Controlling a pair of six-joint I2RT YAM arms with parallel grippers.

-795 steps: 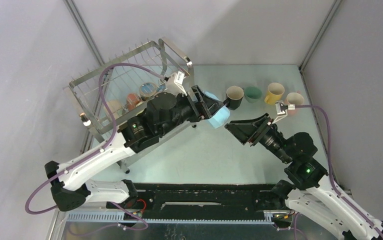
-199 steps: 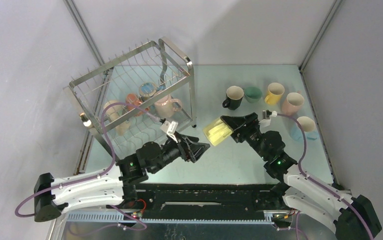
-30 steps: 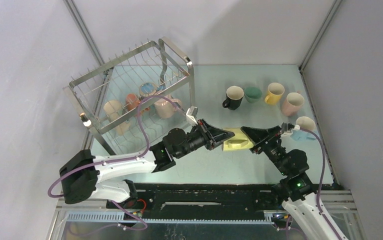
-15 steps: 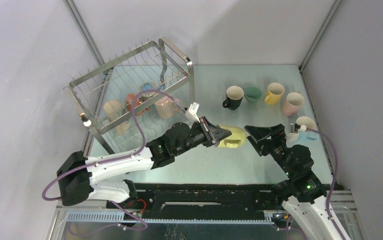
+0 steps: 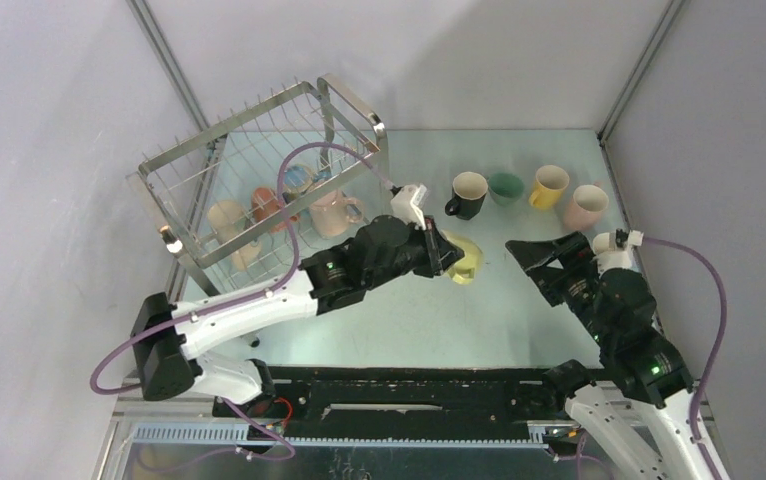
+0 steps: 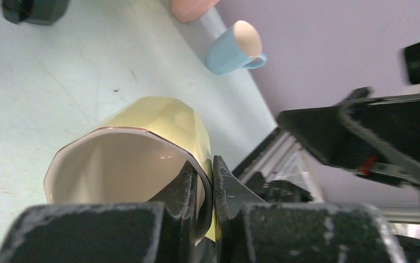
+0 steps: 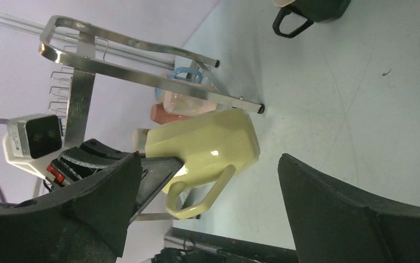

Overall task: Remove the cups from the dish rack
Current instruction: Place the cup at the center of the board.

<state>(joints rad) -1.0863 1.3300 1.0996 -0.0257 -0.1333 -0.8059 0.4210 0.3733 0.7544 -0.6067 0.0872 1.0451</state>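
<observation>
Lime cup (image 5: 465, 260): held on its side over the table (image 5: 399, 315), just right of the dish rack (image 5: 259, 130) at its near corner post and in front of the black cup (image 5: 468, 193). Its mouth faces back along the left arm and its handle points toward the near edge.
Left gripper (image 5: 441, 250): closed narrow on the lime cup's rim, with one finger inside the mouth and the other against the outer wall (the left wrist view shows the rim pinched tight between them).
Right gripper (image 5: 525, 256): spread wide and holding nothing. It faces the cup's base from the right, near it but apart, with bare table between.
Cup and table: the cup hangs well clear of the surface.
Cups already out: the black cup, green cup (image 5: 506, 187), yellow cup (image 5: 549, 186) and pink cup (image 5: 586, 206) stand upright in a row along the far side. A light blue cup (image 6: 232, 48) sits near the table's right edge, and I can only pick it out in the left wrist view.
Cups in the rack: four on the lower tier. From left to right they are a beige cup (image 5: 227, 220), an orange-red cup (image 5: 264, 205), a blue-rimmed cup (image 5: 299, 180) and a pale pink cup (image 5: 331, 213), which is nearest the corner post.
</observation>
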